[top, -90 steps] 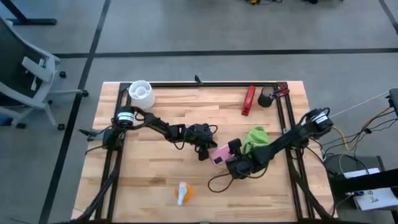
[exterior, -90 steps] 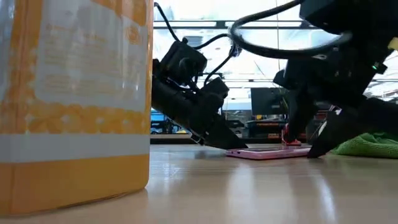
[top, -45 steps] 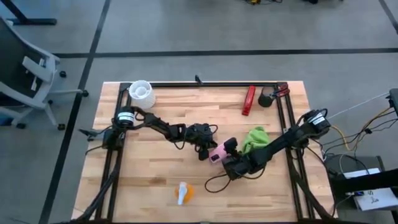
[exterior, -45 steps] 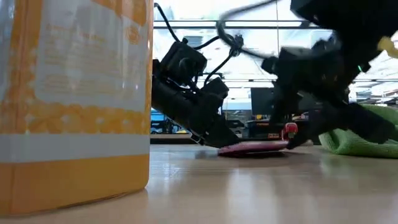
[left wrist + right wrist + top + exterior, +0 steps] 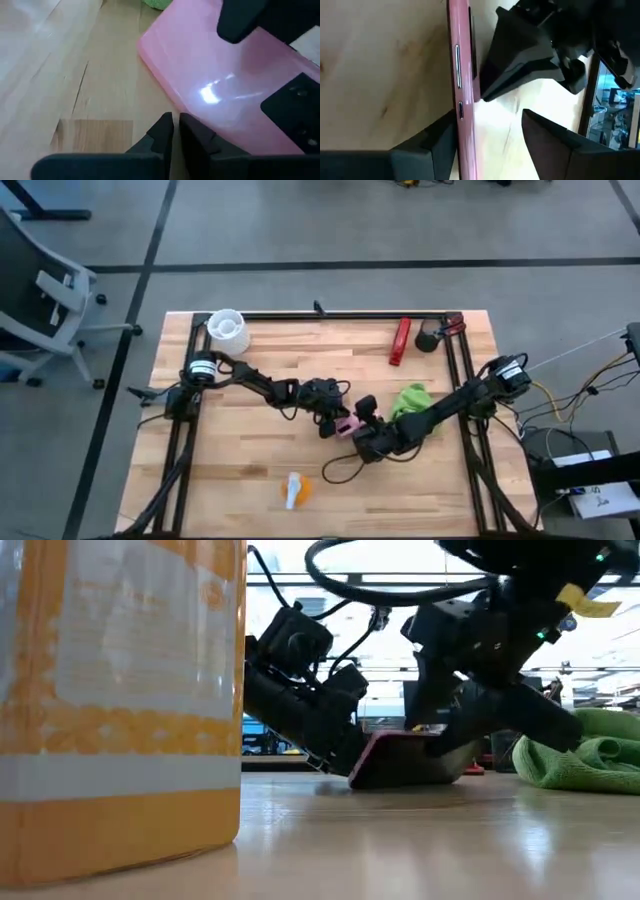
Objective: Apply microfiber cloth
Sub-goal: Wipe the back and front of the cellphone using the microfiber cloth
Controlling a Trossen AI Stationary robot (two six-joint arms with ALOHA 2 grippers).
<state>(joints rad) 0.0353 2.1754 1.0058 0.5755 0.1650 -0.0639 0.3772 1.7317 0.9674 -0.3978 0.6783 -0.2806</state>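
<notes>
A pink phone (image 5: 346, 426) stands tipped up on one long edge at mid-table, between my two grippers. The lime-green microfiber cloth (image 5: 410, 401) lies crumpled on the table just right of them, and no gripper touches it; the low view shows the cloth (image 5: 590, 755) behind my right arm. My left gripper (image 5: 333, 423) is shut, with its tips at the phone's lower edge. My right gripper (image 5: 487, 125) is open, with one finger against the phone. My left gripper meets the phone's lower edge (image 5: 172, 107) with its shut fingertips (image 5: 162, 131), slanting down from the table's left. That edge rests on the table. My right gripper has one finger (image 5: 437, 137) against the phone's side (image 5: 462, 107), coming from the table's right. The other finger stands clear. The phone (image 5: 400, 760) leans steeply, its upper part raised.
An orange-and-white spray bottle (image 5: 293, 490) stands near the front edge and fills the left of the low view (image 5: 120, 700). A white cup (image 5: 227, 330), a red object (image 5: 401, 340) and a black object (image 5: 428, 337) stand along the far edge.
My right gripper has moved toward the table's left, up to my left gripper. The phone, which lay flat, has been tipped up onto its edge; the edge at my left gripper's tips stayed on the table.
</notes>
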